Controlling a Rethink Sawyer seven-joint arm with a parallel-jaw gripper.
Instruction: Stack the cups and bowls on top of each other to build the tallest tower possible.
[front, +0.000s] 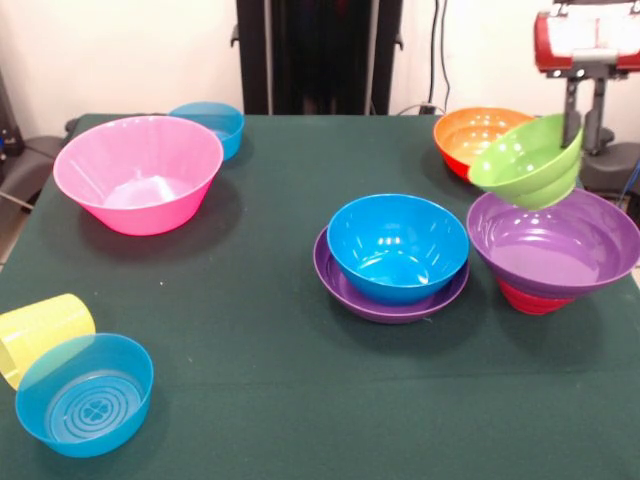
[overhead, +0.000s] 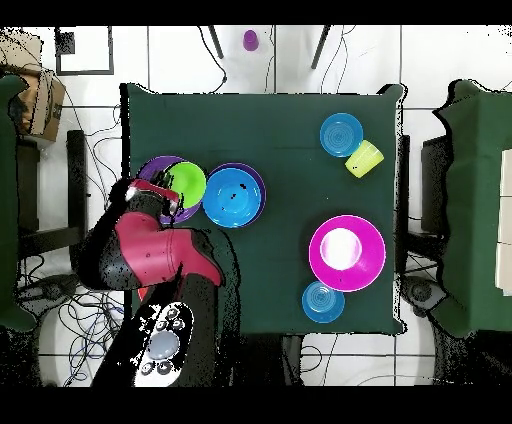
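My gripper (front: 573, 132) is shut on the rim of the green bowl (front: 525, 160), which hangs tilted just above the wide purple bowl (front: 556, 243). That purple bowl rests in a red bowl (front: 530, 298). An orange bowl (front: 472, 132) sits behind them. At mid-table a blue bowl (front: 398, 245) sits inside a second wide purple bowl (front: 385, 298). A ribbed yellow cup (front: 38, 330) lies on its side against a translucent blue bowl (front: 85, 395). From overhead the green bowl (overhead: 186, 184) overlaps the purple bowl (overhead: 153, 168) beside the arm.
A large pink bowl (front: 138, 172) stands at the left, with another translucent blue bowl (front: 214, 122) behind it. In the overhead view a purple cup (overhead: 250, 40) stands on the floor beyond the table's far edge. Chairs flank the table.
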